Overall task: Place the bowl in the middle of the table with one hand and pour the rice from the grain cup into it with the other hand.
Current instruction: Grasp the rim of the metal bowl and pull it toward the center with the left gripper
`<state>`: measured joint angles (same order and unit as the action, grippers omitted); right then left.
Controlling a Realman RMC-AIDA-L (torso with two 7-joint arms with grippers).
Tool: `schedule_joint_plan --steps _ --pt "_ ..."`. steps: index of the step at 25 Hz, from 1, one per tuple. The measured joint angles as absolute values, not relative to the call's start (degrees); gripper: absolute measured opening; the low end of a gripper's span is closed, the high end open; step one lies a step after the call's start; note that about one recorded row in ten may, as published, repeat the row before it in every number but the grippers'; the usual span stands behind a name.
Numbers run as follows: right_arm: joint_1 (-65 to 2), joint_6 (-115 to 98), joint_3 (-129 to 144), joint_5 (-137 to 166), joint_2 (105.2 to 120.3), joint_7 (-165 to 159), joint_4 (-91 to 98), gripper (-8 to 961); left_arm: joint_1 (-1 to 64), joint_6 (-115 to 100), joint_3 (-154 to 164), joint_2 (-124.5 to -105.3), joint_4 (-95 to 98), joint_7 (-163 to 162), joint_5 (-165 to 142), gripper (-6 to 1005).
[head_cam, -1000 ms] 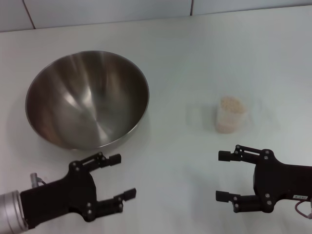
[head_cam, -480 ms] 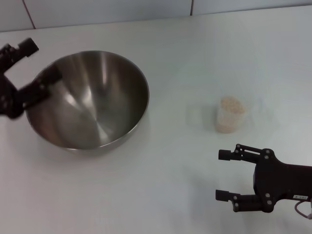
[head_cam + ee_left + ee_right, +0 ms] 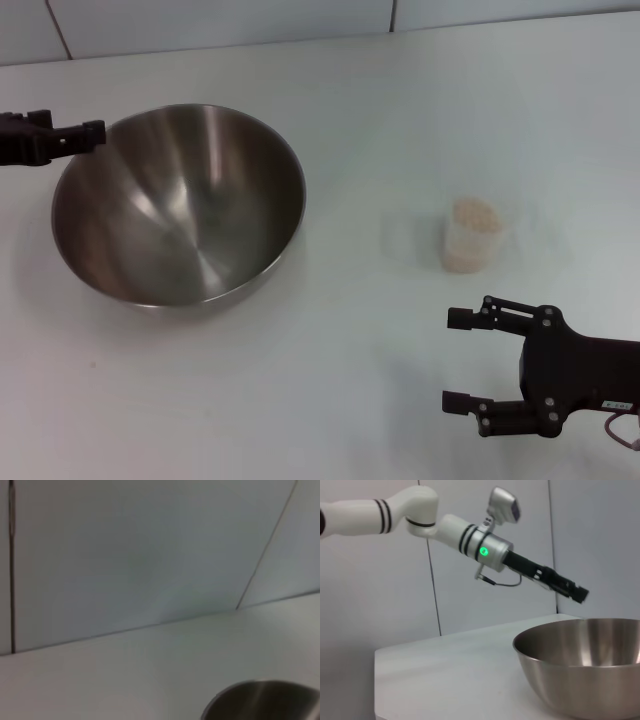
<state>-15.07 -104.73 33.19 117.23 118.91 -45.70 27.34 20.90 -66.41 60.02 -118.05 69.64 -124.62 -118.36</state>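
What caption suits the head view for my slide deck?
Left gripper at the large stainless-steel bowl's far-left rim; small clear cup of rice stands apart, open right gripper waiting.

Left arm (image 3: 395, 517) was white with black rings, silver wrist section carrying a green light, a grey camera module and thin cable, ending in a slim black left gripper (image 3: 567, 588); right gripper (image 3: 470, 360) was matt black, screw-studded, small white label.
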Motion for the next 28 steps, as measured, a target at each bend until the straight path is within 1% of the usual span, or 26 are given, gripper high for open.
schedule_joint_plan --steps 4,7,19,28 --pt "-14.97 -104.79 33.32 117.24 118.91 -45.7 27.34 833 26.13 -65.38 58.81 -117.67 62.88 -124.04 -123.53 768" --pt "-14.84 -104.88 33.25 117.24 118.91 -45.7 27.38 833 28.51 -65.34 56.93 -117.85 59.88 -123.72 -127.37 766" --pt "-15.06 -104.93 33.24 117.24 118.91 -45.7 27.46 834 29.6 -68.08 57.11 -117.91 58.81 -121.78 -130.17 756" --pt "-15.19 -104.96 33.28 117.24 118.91 -45.7 27.86 834 31.38 -68.9 57.2 -118.05 58.0 -121.59 -133.04 400"
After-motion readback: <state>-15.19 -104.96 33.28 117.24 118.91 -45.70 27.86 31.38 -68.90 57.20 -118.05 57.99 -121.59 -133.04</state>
